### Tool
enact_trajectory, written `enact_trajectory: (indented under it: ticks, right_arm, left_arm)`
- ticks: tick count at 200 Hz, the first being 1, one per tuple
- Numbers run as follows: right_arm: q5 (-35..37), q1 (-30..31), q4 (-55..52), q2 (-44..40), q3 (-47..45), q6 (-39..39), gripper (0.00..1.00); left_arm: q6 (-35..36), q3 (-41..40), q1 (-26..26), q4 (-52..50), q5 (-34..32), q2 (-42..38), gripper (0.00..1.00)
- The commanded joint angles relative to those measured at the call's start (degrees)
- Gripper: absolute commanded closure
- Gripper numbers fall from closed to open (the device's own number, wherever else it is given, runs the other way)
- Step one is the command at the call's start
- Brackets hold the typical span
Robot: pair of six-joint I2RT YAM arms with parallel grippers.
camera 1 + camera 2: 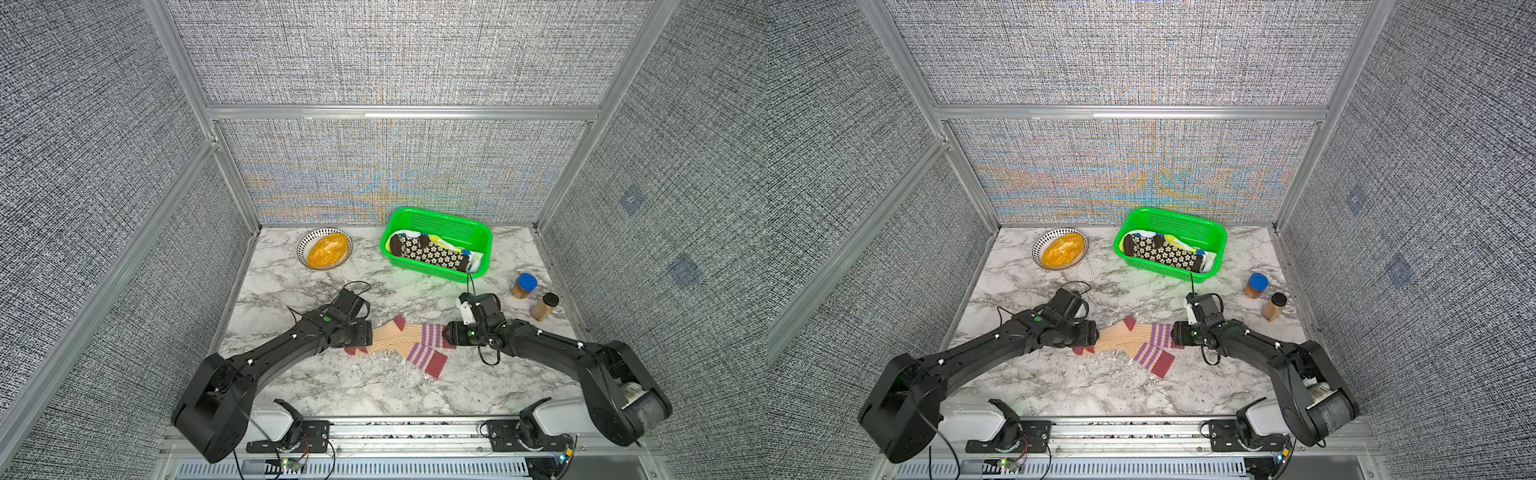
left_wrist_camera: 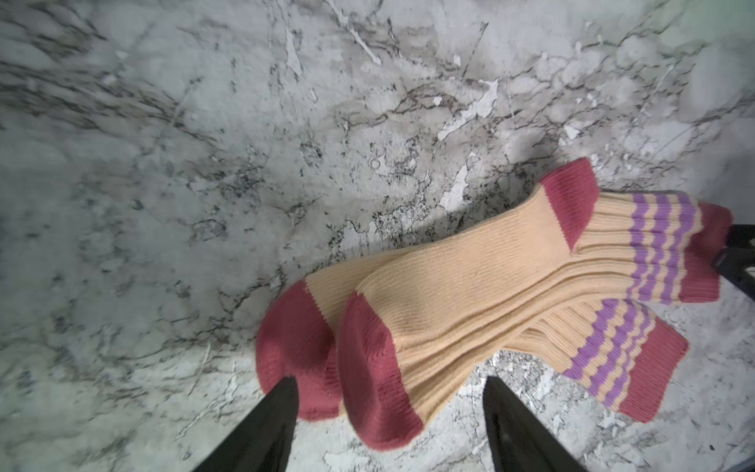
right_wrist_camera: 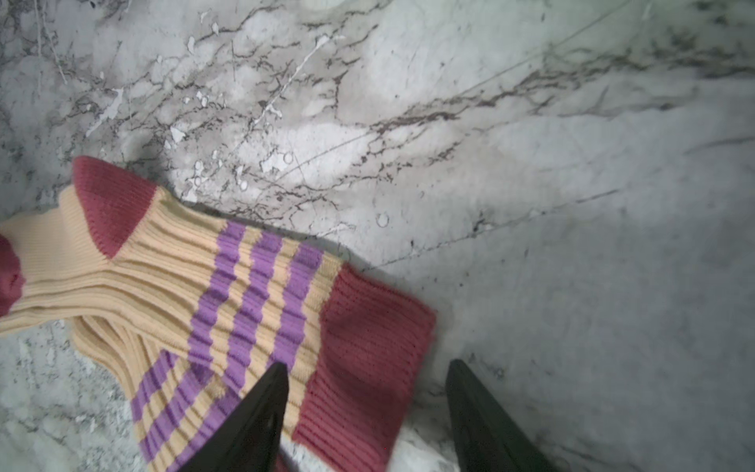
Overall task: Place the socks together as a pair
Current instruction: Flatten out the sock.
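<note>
Two maroon-and-peach socks (image 1: 409,340) (image 1: 1133,338) with purple stripes lie overlapped on the marble table, between my two arms. The upper sock (image 2: 470,286) crosses the lower sock (image 2: 625,359), so their toes are side by side and their cuffs splay apart. My left gripper (image 2: 391,382) (image 1: 365,336) is open at the toe end. Its fingers stand wide on either side of the maroon toes without pinching them. At the cuff end my right gripper (image 3: 367,365) (image 1: 451,332) is also open, with the maroon cuff (image 3: 367,327) lying between its fingers.
A green basket (image 1: 451,226) at the back right holds a brown daisy-print sock (image 1: 432,251) and other socks. At the back left stands a dotted-rim bowl (image 1: 305,245) of yellow food. Two jars (image 1: 524,286) (image 1: 544,306) stand at the right, near the wall.
</note>
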Motion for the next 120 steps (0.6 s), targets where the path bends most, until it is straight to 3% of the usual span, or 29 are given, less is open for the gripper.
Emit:
enact_trajectory:
  ticks: [1,27,45,63,120]
  right_arm:
    - [2.26,1.04,-3.0,1.21,0.16,0.92,0.39]
    - [1.72,1.63,-2.14,2.03,0.1,1.53,0.59]
    - [1.73,1.83,-1.77,2.09,0.23,1.79,0.82]
    - [1.38,2.2,-1.36,0.22,0.47,2.67,0.99]
    - [2.33,6.26,-7.87,-13.8,2.55,7.4,1.0]
  left_arm:
    - [1.54,0.91,0.37,1.54,1.59,3.3,0.35]
    - [1.33,-0.21,0.39,2.77,2.32,4.01,0.58]
    - [1.51,-0.29,0.39,2.15,1.7,3.02,0.78]
    - [2.49,0.84,0.39,1.05,1.44,2.04,0.98]
    - [4.75,5.49,0.89,-3.89,-0.73,-6.26,1.0]
